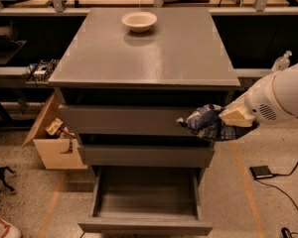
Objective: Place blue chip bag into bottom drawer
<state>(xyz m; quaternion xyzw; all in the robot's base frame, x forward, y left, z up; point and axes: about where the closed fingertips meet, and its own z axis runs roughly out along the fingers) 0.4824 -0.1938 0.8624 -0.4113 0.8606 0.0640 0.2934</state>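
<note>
My gripper (223, 120) is shut on the blue chip bag (204, 123), a crinkly dark-blue foil bag with white markings. It holds the bag in the air in front of the right side of the cabinet's top drawer front, well above the floor. The white arm comes in from the right edge. The bottom drawer (145, 226) is pulled open below, a shallow grey tray with nothing in it. The bag hangs above and to the right of the drawer's opening.
A white bowl (139, 21) stands at the back of the grey cabinet top (149, 58). An open cardboard box (57, 140) sits on the floor at the left. A small black device with a cable (262, 172) lies on the floor at the right.
</note>
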